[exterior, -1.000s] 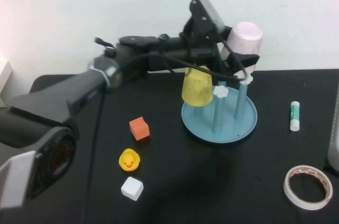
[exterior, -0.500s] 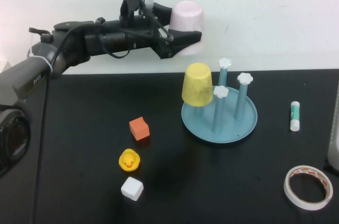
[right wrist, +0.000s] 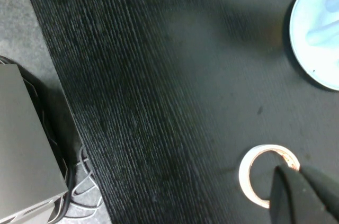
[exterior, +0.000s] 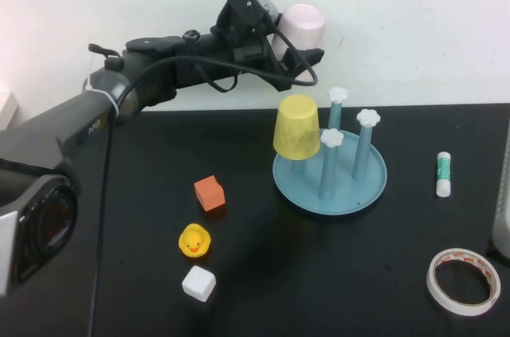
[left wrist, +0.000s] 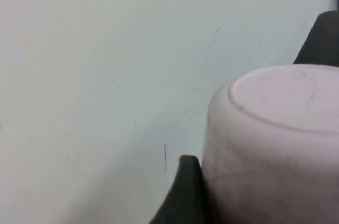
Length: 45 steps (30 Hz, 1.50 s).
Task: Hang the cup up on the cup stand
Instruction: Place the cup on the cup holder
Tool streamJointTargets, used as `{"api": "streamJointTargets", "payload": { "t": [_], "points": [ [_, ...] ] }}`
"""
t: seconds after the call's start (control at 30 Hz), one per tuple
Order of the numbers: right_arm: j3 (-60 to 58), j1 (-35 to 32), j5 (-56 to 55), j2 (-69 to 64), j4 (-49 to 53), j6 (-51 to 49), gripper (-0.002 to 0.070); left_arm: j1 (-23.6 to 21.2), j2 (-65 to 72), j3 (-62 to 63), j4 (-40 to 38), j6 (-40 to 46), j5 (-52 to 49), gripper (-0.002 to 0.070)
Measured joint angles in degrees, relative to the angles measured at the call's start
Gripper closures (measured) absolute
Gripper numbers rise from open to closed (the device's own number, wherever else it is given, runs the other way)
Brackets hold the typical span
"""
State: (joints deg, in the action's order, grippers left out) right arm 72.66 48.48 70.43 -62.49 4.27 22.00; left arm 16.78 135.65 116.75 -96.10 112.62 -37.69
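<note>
The pale pink cup (exterior: 303,25) is held upside down in the air against the white wall, up and to the left of the cup stand (exterior: 347,191). My left gripper (exterior: 298,52) holds it. In the left wrist view the cup (left wrist: 275,139) fills the lower right of the frame, with one dark finger (left wrist: 183,192) pressed on its side. The stand has teal posts with white flower caps, and a yellow cup (exterior: 296,127) hangs upside down on one of them. My right gripper (right wrist: 306,189) is shut and empty, hovering above a tape roll (right wrist: 253,173); it is out of the high view.
An orange cube (exterior: 209,193), a yellow duck (exterior: 194,240) and a white cube (exterior: 198,283) lie left of the stand. A glue stick (exterior: 444,174) and the tape roll (exterior: 464,281) lie at the right. A grey box (right wrist: 26,144) sits off the table edge.
The left gripper carried the pink cup up and left, away from the stand's posts, then came back a little to the right. Everything on the table stayed still.
</note>
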Motion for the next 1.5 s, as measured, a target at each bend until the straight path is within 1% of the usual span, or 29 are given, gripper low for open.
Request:
{"api": "streamJointTargets", "payload": {
  "t": [0.1, 0.33, 0.47, 0.63, 0.7, 0.77, 0.97, 1.13, 1.2, 1.4, 1.5],
  "points": [
    [0.0, 0.0, 0.0, 0.0, 0.0, 0.0, 0.0676, -0.45, 0.0, 0.0, 0.0, -3.97, -2.4, 0.0066],
    [0.0, 0.0, 0.0, 0.0, 0.0, -0.09, 0.0676, -0.8, 0.0, 0.0, 0.11, -9.38, -18.89, 0.0066],
    [0.0, 0.0, 0.0, 0.0, 0.0, -0.09, 0.0676, -0.92, 0.0, 0.0, 0.6, -13.22, -23.36, 0.0066],
    [0.0, 0.0, 0.0, 0.0, 0.0, -0.09, 0.0676, -1.04, 0.0, 0.09, 8.48, -16.42, -24.45, 0.0066],
    [0.0, 0.0, 0.0, 0.0, 0.0, -0.09, 0.0676, -1.04, 0.35, 0.09, 9.98, -16.81, -25.13, 0.0066],
    [0.0, 0.0, 0.0, 0.0, 0.0, -0.09, 0.0676, -1.04, 0.97, 0.09, 9.98, -16.42, -25.92, 0.0066],
    [0.0, 0.0, 0.0, 0.0, 0.0, -0.09, 0.0677, -0.71, 4.71, 0.09, 6.77, -14.37, -26.52, 0.0066],
    [0.0, 0.0, 0.0, 0.0, 0.0, -0.09, 0.0677, 0.56, 7.84, 0.09, 3.15, -4.91, -25.45, 0.0066],
    [0.0, 0.0, 0.0, 0.0, 0.0, -0.09, 0.0677, 0.93, 8.31, 0.09, 2.14, -3.07, -25.56, 0.0066],
    [0.0, 0.0, 0.0, 0.0, 0.0, -0.09, 0.0678, 1.88, 8.52, 0.09, 0.94, -1.53, -24.67, 0.0066],
    [0.0, 0.0, 0.0, 0.0, 0.0, -0.09, 0.0678, 2.12, 8.52, 0.09, 1.7, -1.64, -23.3, 0.0066]
  ]
}}
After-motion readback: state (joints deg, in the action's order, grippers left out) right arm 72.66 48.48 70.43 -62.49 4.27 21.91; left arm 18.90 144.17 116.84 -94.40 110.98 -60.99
